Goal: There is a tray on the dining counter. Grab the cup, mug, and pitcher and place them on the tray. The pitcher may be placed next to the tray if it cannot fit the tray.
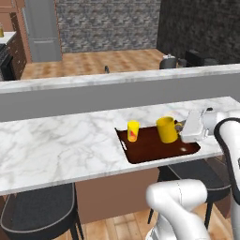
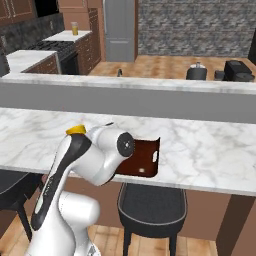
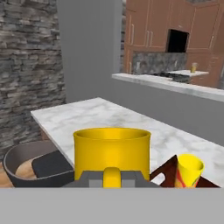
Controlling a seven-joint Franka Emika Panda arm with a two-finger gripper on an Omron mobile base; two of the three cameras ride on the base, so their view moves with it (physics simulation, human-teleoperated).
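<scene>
Counter (image 1: 61, 136): long white marble w/ grey veins, raised grey ledge (image 1: 93, 96) along its far side, black stools (image 1: 40, 206) tucked under the near edge. Rm behind: wood floor, grey stone wall at 12, steel fridge (image 1: 42, 30) at 11 in left base view, brown cabinets and a 2nd marble top w/ stove at 10 in right base view.

Tray (image 1: 154, 149): dark brown rectangle lying flat on counter near the front edge, long axis running along the counter, handle slot visible at its left end. In right base view its right end shows past the arm.

Cup (image 1: 133, 131): upright on tray's left end, mouth up, red mark facing the camera. In hand view it shows at 4 o'clock of the mug, apart from it.

Mug (image 1: 167, 129): upright, mouth up, over tray's right half, at 3 o'clock of cup w/ a clear gap. Handle points toward the hand, at 3 in left base view, dead-centre bottom in hand view. Can't tell if its base touches the tray.

Gripper (image 3: 111, 177): level, coming in from 3 o'clock, fingers clamped on mug handle.

Around: small yellow-filled glass (image 2: 74, 28) far off on the kitchen top at 10, likely the pitcher, too small to confirm. Arm's elbow blocks most of the tray in right base view.
</scene>
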